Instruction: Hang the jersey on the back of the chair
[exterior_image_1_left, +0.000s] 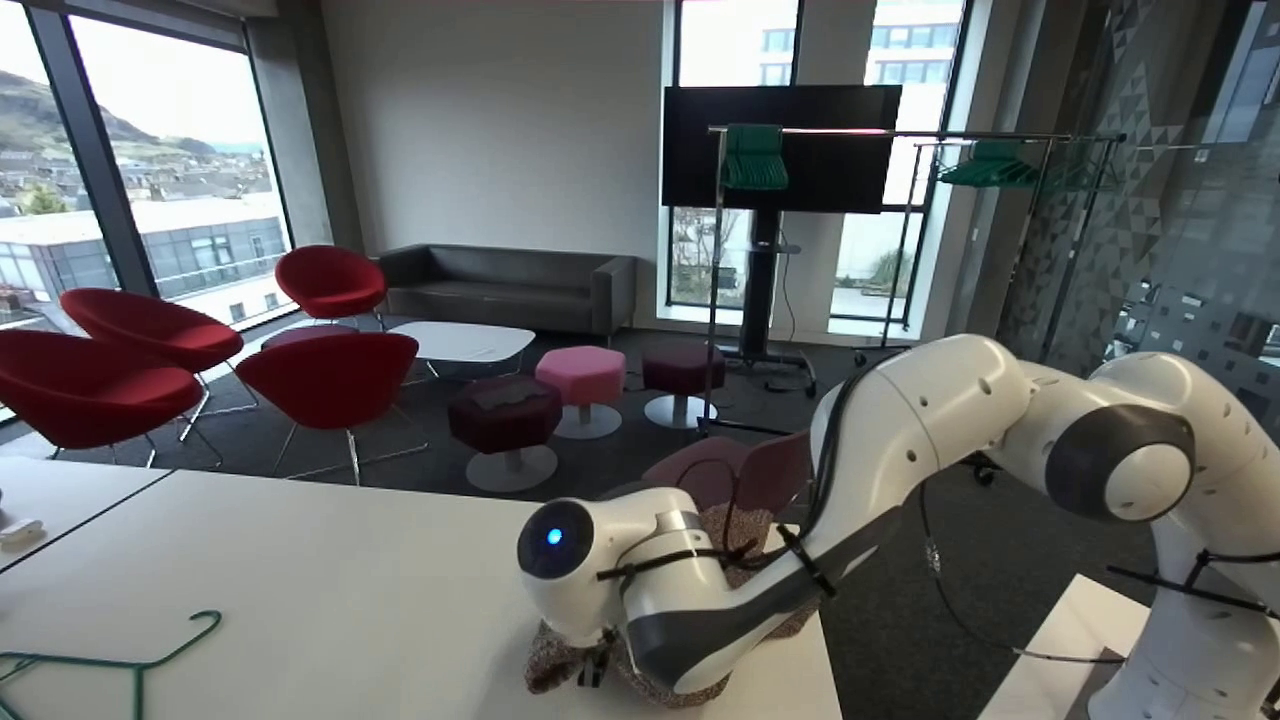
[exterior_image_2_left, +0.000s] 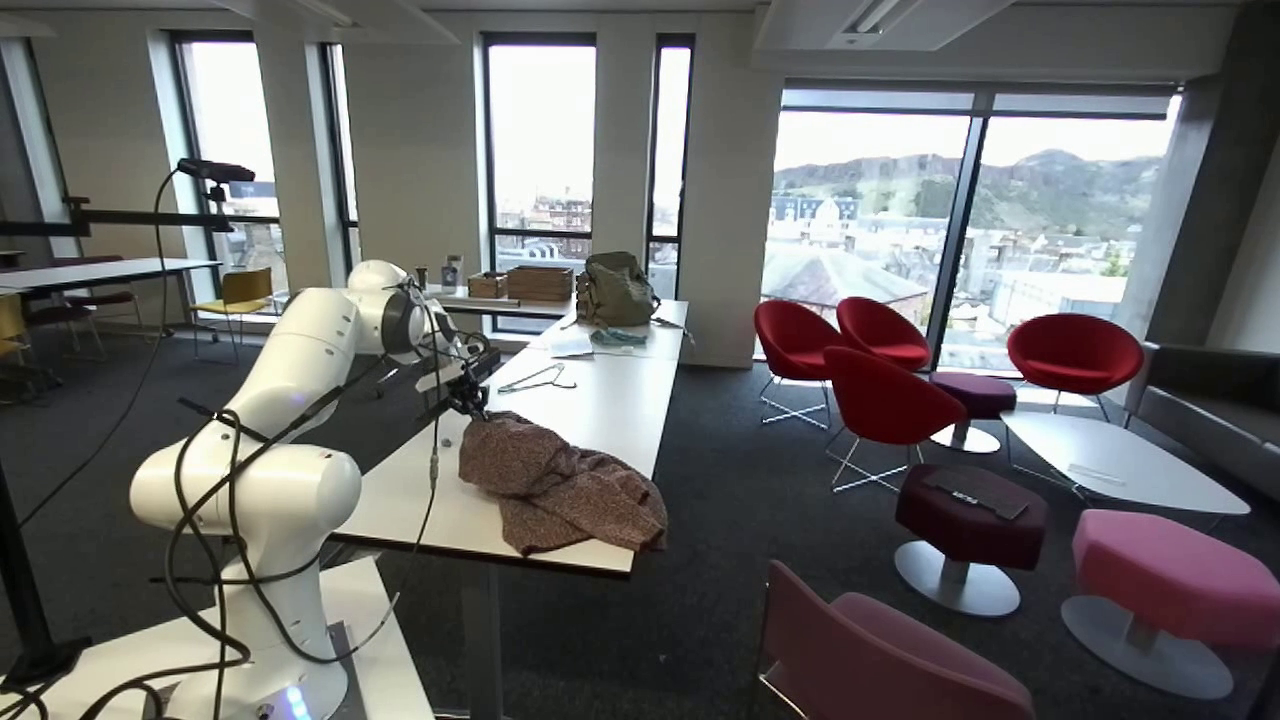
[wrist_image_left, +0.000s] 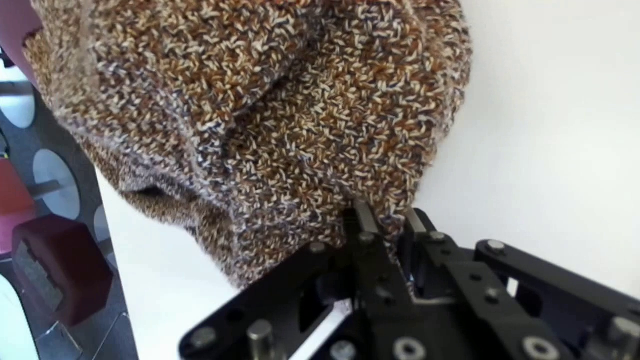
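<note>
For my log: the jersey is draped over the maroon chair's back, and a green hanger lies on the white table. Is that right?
The chair part is wrong: an exterior view shows the jersey bunched on the white table, apart from the maroon chair. A green hanger does lie on that table.

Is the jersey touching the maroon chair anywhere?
Apart. An exterior view shows it: the jersey lies on the table, and dark carpet shows between it and the maroon chair.

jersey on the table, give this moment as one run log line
jersey: bunched on table | hand: closed on jersey | chair: no jersey on back | hanging: pending
</note>
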